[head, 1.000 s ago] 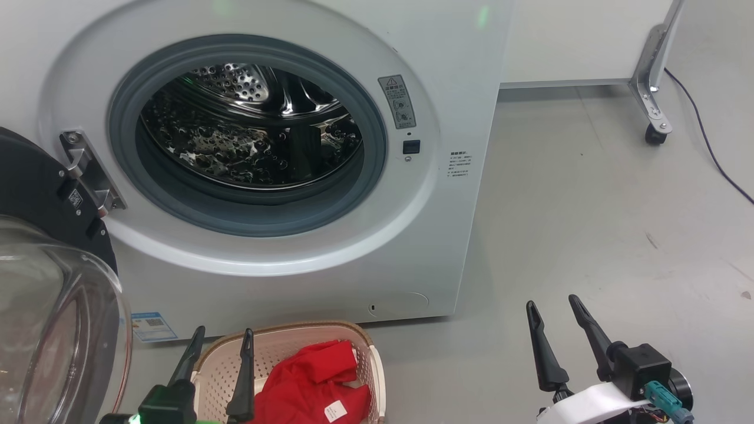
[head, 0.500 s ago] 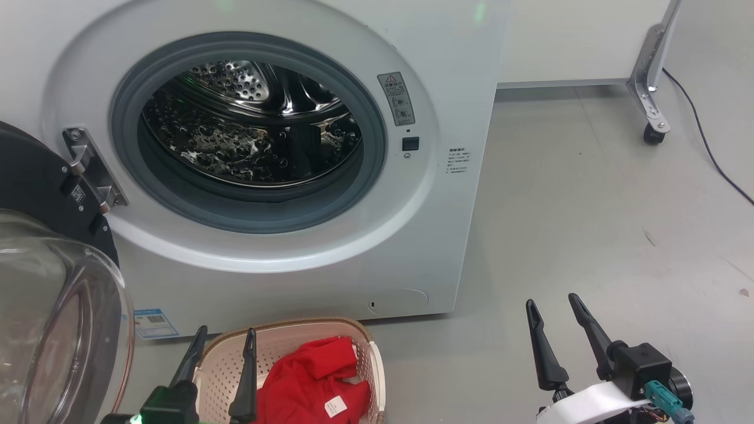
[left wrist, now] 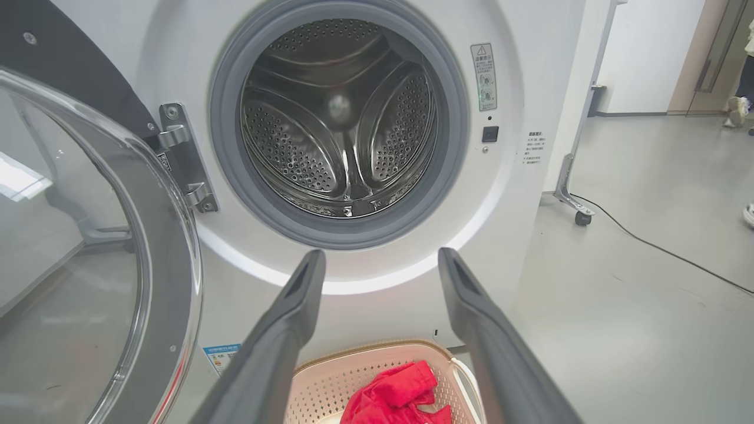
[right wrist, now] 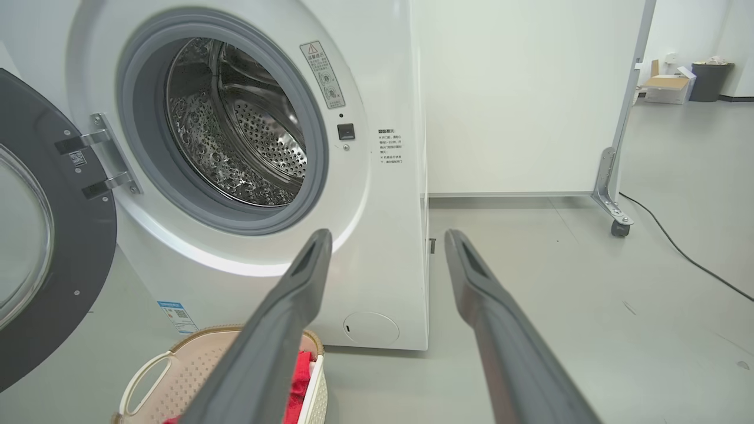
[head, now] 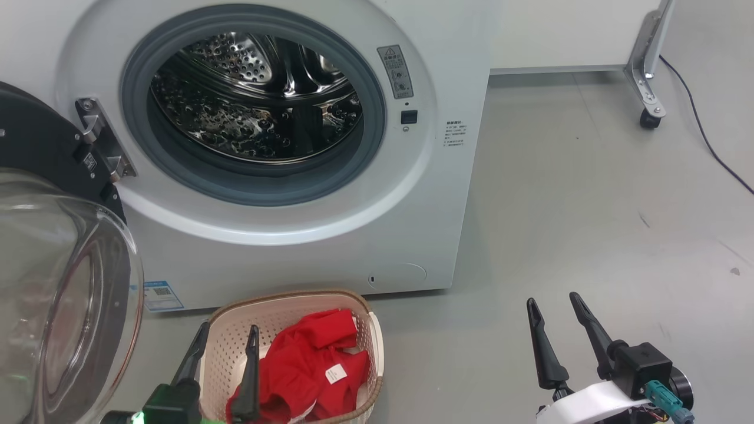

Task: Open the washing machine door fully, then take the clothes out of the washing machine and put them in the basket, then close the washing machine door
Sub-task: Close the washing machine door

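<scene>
The washing machine (head: 353, 194) stands ahead, its steel drum (head: 253, 100) bare inside. The washing machine door (head: 59, 265) hangs swung wide open at the left, black rim and clear bowl toward me. On the floor in front sits the basket (head: 294, 300) with the red clothes (head: 312, 359) lying in it. My left gripper (head: 228, 328) hovers open over the basket's left half, nothing between its fingers. My right gripper (head: 552, 300) stands open over bare floor to the right. The left wrist view has the left gripper (left wrist: 382, 254), the drum (left wrist: 341, 118), the basket (left wrist: 330, 377) and the clothes (left wrist: 394, 394). The right wrist view has the right gripper (right wrist: 387, 235).
A white partition on a castor foot (head: 647, 121) stands behind the machine at the right, with a black cable (head: 707, 147) trailing over the grey floor. A person's foot (left wrist: 736, 112) shows far off near a doorway. A box and a dark bin (right wrist: 707, 79) sit far back.
I have rolled back, so the machine sits higher in the picture and more of the basket shows. Both grippers stay open; the things themselves have not moved.
</scene>
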Robot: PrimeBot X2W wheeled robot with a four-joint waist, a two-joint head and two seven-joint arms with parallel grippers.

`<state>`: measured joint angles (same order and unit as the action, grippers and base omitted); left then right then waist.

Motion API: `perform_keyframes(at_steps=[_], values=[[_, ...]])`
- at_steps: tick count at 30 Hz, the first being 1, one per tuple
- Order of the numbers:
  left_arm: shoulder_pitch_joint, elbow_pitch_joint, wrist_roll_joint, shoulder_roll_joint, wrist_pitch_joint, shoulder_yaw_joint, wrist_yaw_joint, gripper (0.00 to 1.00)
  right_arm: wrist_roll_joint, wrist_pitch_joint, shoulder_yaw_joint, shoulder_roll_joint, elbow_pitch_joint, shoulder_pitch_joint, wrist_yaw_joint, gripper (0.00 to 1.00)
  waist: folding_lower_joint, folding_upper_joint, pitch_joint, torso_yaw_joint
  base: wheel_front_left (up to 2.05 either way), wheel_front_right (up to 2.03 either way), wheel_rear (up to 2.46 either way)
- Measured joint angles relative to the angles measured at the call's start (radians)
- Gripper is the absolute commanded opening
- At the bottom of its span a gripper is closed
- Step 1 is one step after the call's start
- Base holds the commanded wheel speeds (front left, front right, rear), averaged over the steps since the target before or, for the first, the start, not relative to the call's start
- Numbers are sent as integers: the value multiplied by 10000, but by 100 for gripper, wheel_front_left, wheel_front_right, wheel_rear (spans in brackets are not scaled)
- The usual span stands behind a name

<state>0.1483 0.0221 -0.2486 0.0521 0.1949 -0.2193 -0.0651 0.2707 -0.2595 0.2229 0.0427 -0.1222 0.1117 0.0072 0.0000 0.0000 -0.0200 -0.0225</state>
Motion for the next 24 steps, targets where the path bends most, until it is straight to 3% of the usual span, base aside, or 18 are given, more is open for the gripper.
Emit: perform_keyframes(at_steps=[24], values=[[4, -349, 117, 132, -4, -65, 4, 100, 12, 0, -48, -4, 35, -1, -2, 100, 0, 0, 264, 4, -91, 91, 0]])
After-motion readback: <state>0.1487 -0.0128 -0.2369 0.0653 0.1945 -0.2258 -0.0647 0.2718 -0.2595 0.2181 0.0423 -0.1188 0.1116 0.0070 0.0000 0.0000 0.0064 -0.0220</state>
